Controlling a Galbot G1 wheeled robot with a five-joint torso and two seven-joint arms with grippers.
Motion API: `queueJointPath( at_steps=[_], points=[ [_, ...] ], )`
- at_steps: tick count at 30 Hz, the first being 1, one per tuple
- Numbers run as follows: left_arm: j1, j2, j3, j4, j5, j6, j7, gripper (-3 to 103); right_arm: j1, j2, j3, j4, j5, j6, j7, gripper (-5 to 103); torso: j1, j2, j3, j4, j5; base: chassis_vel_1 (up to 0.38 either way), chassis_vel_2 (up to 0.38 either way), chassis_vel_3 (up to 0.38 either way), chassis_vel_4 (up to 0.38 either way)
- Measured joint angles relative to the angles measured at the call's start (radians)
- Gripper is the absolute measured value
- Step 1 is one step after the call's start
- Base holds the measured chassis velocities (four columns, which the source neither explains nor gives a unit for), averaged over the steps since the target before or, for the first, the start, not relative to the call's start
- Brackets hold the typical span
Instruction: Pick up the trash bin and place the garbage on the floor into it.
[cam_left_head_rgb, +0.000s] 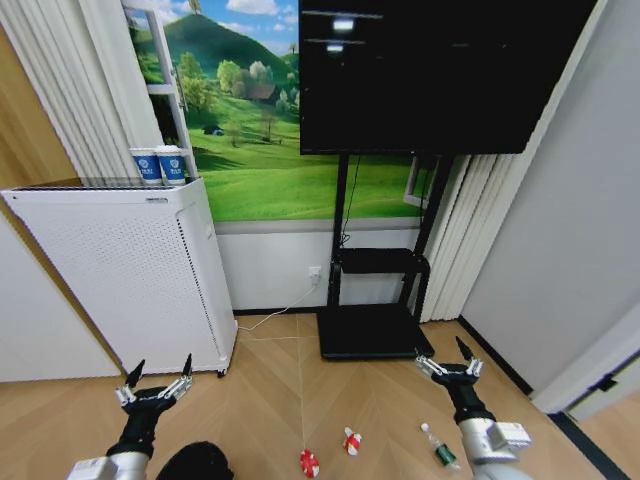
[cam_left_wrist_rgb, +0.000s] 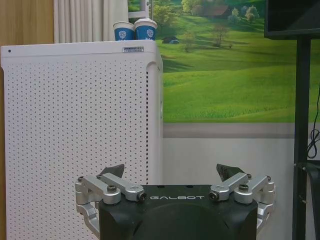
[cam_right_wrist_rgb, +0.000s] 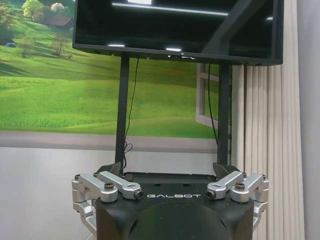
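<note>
Here: left gripper (cam_left_head_rgb: 160, 375) hangs low at left, fingers spread wide, holding nothing, pointed toward white perforated appliance (cam_left_head_rgb: 120, 270). Right gripper (cam_left_head_rgb: 447, 356) low at right, likewise wide and empty, facing black TV stand (cam_left_head_rgb: 375, 330). Trash bin (cam_left_head_rgb: 195, 462) dark at bottom edge, just beside left arm, only partly seen. Garbage on floor (cam_left_head_rgb: 280, 410) between arms: two red-and-white wrappers (cam_left_head_rgb: 309, 463) (cam_left_head_rgb: 351, 441) close together, clear bottle with green label (cam_left_head_rgb: 438, 446) beside right arm. Two blue-and-white paper cups (cam_left_head_rgb: 158, 165) atop appliance.

Left gripper (cam_left_head_rgb: 158, 372) spread, right gripper (cam_left_head_rgb: 447, 353) spread
</note>
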Motion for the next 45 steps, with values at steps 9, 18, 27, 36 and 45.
queueJointPath(
  at_steps=[9,18,27,36,45],
  points=[
    [0.001,-0.001,0.000,0.002,-0.003,-0.008,-0.005,100,-0.006,0.005,-0.003,-0.002,-0.007,0.012,-0.004,100,-0.012,-0.030,-0.019,-0.0001,0.0000,0.000,0.000,0.000,0.000],
    [0.002,-0.006,0.007,0.009,-0.005,-0.015,-0.012,100,-0.008,0.008,-0.005,-0.003,-0.006,0.016,-0.003,100,-0.033,-0.079,-0.046,0.0000,0.0000,0.000,0.000,0.000,0.000],
    [0.002,-0.011,0.008,0.012,-0.019,-0.015,-0.036,100,-0.006,0.005,0.002,-0.015,0.013,0.058,-0.034,100,-0.049,-0.122,-0.073,0.0000,-0.0001,0.000,0.000,0.000,0.000],
    [0.002,-0.021,0.008,0.012,-0.018,-0.017,-0.037,100,-0.010,0.007,0.009,-0.018,-0.001,0.049,-0.064,100,-0.064,-0.158,-0.094,0.0000,-0.0001,0.000,0.000,0.000,0.000],
    [0.002,-0.025,0.008,0.014,-0.016,-0.022,-0.037,100,-0.008,0.006,0.008,-0.021,-0.004,0.046,-0.068,100,-0.077,-0.195,-0.119,0.0000,-0.0001,0.000,0.000,0.000,0.000]
  ],
)
